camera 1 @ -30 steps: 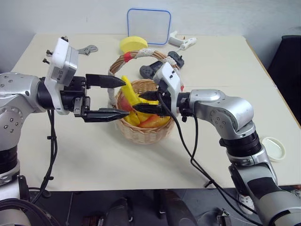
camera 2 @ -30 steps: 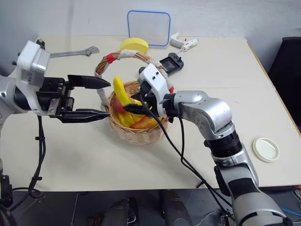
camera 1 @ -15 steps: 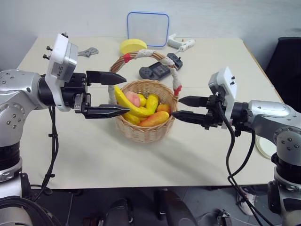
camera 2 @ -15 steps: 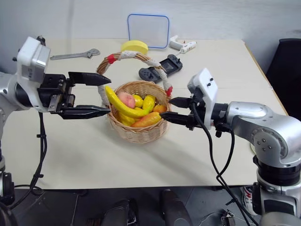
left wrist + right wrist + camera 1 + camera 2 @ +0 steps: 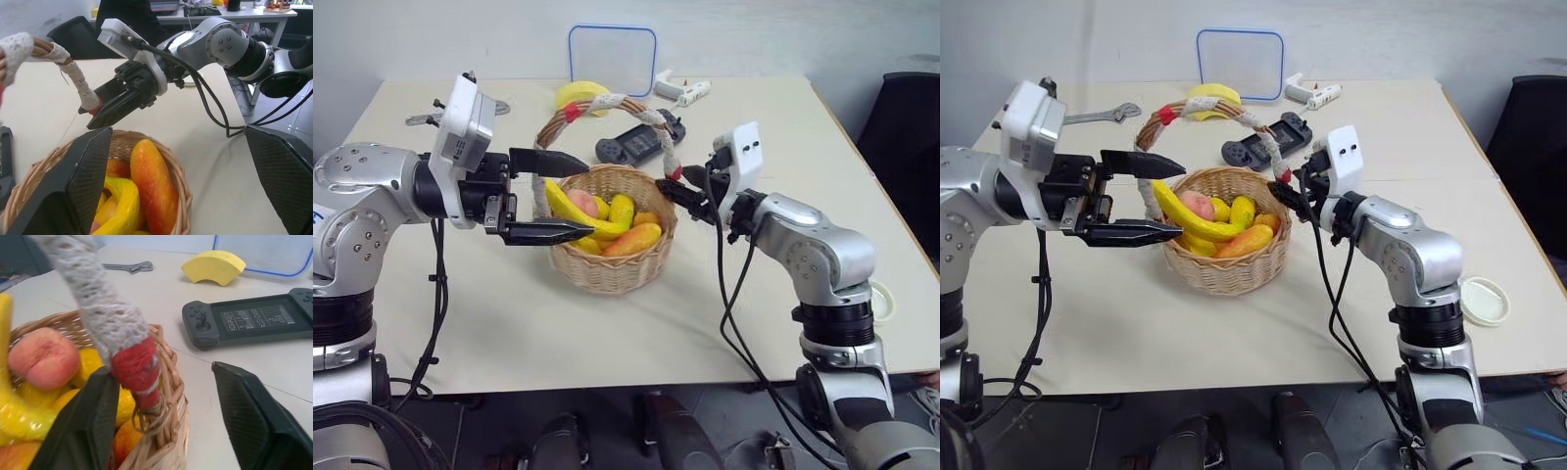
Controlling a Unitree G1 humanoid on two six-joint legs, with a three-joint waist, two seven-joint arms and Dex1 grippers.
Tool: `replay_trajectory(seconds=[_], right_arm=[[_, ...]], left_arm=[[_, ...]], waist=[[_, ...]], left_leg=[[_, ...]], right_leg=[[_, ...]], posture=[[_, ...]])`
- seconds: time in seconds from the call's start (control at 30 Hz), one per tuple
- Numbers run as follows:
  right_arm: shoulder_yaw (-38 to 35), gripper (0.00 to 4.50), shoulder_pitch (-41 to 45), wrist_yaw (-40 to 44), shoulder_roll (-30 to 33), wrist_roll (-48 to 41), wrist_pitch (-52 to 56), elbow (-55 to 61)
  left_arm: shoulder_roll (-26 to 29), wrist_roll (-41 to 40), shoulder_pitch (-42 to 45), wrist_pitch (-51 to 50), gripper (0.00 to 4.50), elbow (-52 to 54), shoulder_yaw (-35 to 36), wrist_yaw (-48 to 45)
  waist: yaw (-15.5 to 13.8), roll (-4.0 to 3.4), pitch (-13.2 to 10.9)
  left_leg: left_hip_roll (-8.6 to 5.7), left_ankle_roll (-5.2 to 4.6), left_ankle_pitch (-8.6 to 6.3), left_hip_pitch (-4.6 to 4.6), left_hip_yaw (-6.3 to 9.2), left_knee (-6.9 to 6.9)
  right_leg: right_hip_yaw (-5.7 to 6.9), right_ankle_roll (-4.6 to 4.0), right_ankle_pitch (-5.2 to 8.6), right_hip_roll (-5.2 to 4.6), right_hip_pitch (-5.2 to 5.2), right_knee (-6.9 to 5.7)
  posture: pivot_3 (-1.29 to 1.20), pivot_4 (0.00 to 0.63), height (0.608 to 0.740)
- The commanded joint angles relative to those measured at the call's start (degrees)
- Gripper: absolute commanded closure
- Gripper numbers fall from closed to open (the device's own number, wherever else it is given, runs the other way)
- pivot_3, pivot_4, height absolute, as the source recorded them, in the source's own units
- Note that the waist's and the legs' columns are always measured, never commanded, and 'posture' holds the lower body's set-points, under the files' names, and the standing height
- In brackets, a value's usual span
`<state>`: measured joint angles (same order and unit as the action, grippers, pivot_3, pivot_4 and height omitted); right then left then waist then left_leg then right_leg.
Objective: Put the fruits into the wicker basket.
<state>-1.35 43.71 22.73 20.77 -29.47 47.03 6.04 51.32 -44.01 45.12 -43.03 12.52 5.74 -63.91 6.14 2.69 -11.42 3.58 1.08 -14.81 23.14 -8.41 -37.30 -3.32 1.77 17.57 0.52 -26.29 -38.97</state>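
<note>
As things stand: banana (image 5: pixel 570 211) and apple (image 5: pixel 1197 204) both lie inside the wicker basket (image 5: pixel 612 274); the likely next move is closing the right gripper on the handle.
Basket: mid-table (image 5: pixel 509 323), upright, also holding an orange-red fruit (image 5: pixel 631 240) and a small yellow one (image 5: pixel 620 209).
Banana axis: lies across the basket, one end poking over the rim on the basket's left.
Left gripper (image 5: pixel 589 198): empty, jaws wide, level, pointing in from the basket's left; upper finger above the rim, lower one at rim height just beside the banana's end.
Right gripper (image 5: pixel 666 186): empty, jaws part open, at the basket's right rim.
Key relation: the handle (image 5: pixel 607 106) foot with its red band (image 5: pixel 137 367) sits between the right fingers, close against one of them; contact can't be told.
Risk: a sideways pull on the handle could tip the basket.
Nearer arm: right is closer to the basket; left is free to retreat.
Behind basket: game controller (image 5: pixel 631 147) just beyond, then yellow half-round block (image 5: pixel 579 93), wrench (image 5: pixel 1102 114), white tool (image 5: pixel 683 90), blue-rimmed lid (image 5: pixel 612 59); none in the way.
</note>
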Motion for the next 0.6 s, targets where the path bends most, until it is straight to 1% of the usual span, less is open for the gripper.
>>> replay_trajectory(seconds=[0.03, 0.13, 0.17, 0.27, 0.37, 0.5, 0.6], right_arm=[[-0.5, 3.05, 0.2, 1.5, -0.3, 0.0, -2.6, 2.3], [-1.6, 4.12, -0.6, 1.8, -0.8, -0.8, -2.9, 3.6], [-2.0, 4.28, -0.9, 1.9, -0.8, -1.1, -3.0, 4.2], [-3.7, 4.33, -1.7, 2.6, 0.0, -2.2, -3.2, 6.5], [-7.8, 4.33, -2.9, 3.7, 3.5, -3.6, -3.1, 9.7], [-14.7, 4.33, -7.2, 6.4, 13.1, -2.7, -4.5, 12.0], [-20.8, 4.33, -11.8, 8.7, 19.4, -2.5, -5.7, 10.4]], left_arm=[[0.6, 0.0, 0.3, 0.3, 0.00, 1.1, 1.6, 0.3], [0.6, -0.1, 0.1, 0.2, 0.00, 1.0, 1.8, 0.5], [0.6, -0.1, 0.1, 0.2, 0.00, 1.0, 1.9, 0.5], [0.3, -0.1, 0.2, 0.2, 0.00, 1.0, 1.6, 0.7], [-0.1, -0.2, 0.9, 0.3, 0.00, 0.6, 1.1, 0.8], [-1.0, -0.1, 1.5, 0.5, 0.00, 0.0, 0.6, 0.3], [-1.9, -0.7, 1.8, 0.4, 0.00, -0.3, 0.5, -0.3]], waist=[[0.0, 0.00, 0.0], [0.0, 0.00, 0.0], [0.1, 0.00, 0.0], [0.0, 0.00, 0.0], [-0.1, 0.00, 0.0], [-1.4, 0.00, 0.0], [-1.8, 0.00, 0.0]], left_leg=[[0.00, 0.00, 0.00, 0.07, -0.01, 0.00], [0.02, 0.01, 0.00, 0.08, -0.02, 0.02], [0.02, 0.01, 0.00, 0.07, -0.02, 0.01], [0.02, 0.04, 0.02, 0.06, -0.02, 0.00], [0.00, 0.02, 0.02, 0.06, -0.02, -0.02], [-0.01, 0.01, 0.02, 0.08, -0.02, 0.01], [-0.03, 0.00, 0.01, 0.08, 0.00, 0.01]], right_leg=[[0.00, 0.00, 0.00, 0.00, -0.06, 0.00], [0.00, 0.00, 0.00, 0.00, -0.10, 0.00], [0.00, 0.00, 0.00, 0.01, -0.10, 0.00], [0.00, 0.00, 0.00, 0.01, -0.10, -0.05], [0.00, 0.00, 0.00, 0.00, -0.09, -0.05], [0.02, 0.00, 0.00, -0.01, -0.09, 0.01], [0.02, 0.00, 0.00, -0.01, -0.04, 0.09]], posture=[[0.00, 0.150, 0.740], [0.00, 0.150, 0.740], [0.00, 0.150, 0.740], [0.00, 0.150, 0.740], [0.00, 0.150, 0.740], [0.00, 0.150, 0.740], [0.00, 0.150, 0.740]])
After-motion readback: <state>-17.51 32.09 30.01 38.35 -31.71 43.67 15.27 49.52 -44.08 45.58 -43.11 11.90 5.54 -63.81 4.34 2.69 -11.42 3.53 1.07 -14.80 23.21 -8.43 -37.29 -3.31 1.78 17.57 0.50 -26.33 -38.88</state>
